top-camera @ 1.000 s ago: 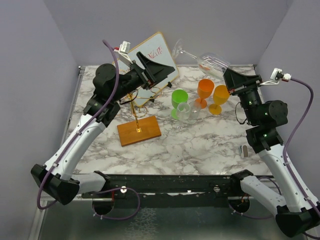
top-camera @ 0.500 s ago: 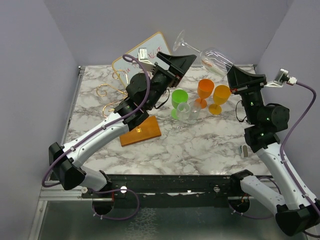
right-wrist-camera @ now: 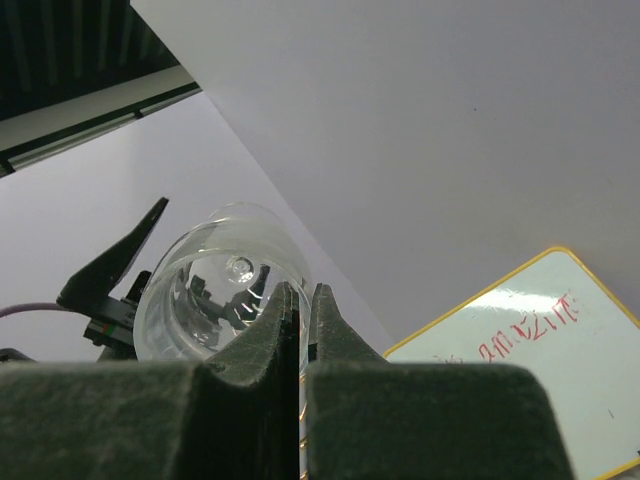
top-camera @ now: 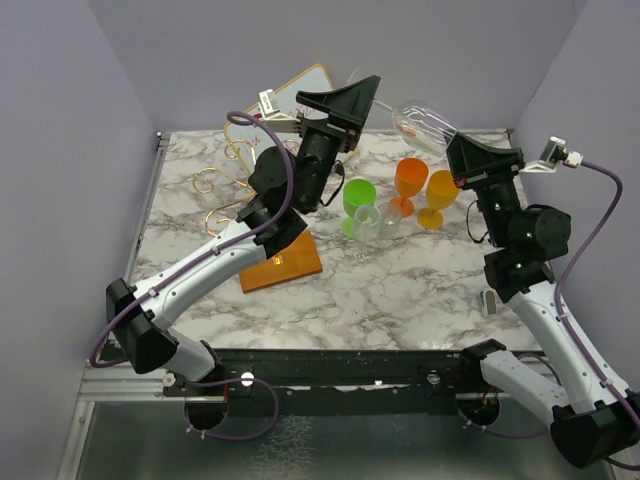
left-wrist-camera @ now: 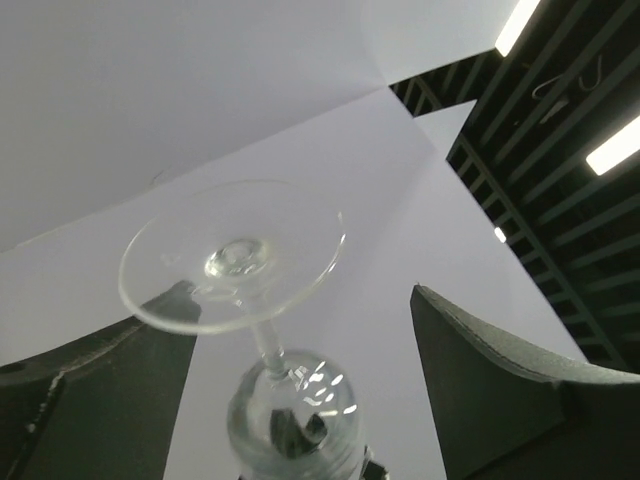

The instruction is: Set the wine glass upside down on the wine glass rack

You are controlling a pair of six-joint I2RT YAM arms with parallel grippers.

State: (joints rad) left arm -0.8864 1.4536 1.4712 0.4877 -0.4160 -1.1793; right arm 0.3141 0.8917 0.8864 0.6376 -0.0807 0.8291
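Found wine glass (top-camera: 420,122) aloft over far edge of table (top-camera: 400,290), lying about level | noted right gripper (right-wrist-camera: 303,295) fingers clamped on its bowl rim | noted left gripper (left-wrist-camera: 300,290) fingers spread wide either side of its foot, contact unclear | found wine glass rack (top-camera: 290,262) standing on table beneath left arm, well apart from glass

Marble table (top-camera: 400,290), rack (top-camera: 298,264), whiteboard (right-wrist-camera: 520,350), goblets (top-camera: 359,195)

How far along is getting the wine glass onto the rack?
Done: the wine glass is aloft, its rim pinched in the right gripper. In hand: the open left gripper brackets its foot, likely for a handover. Left: hanging it upside down on the wine glass rack.
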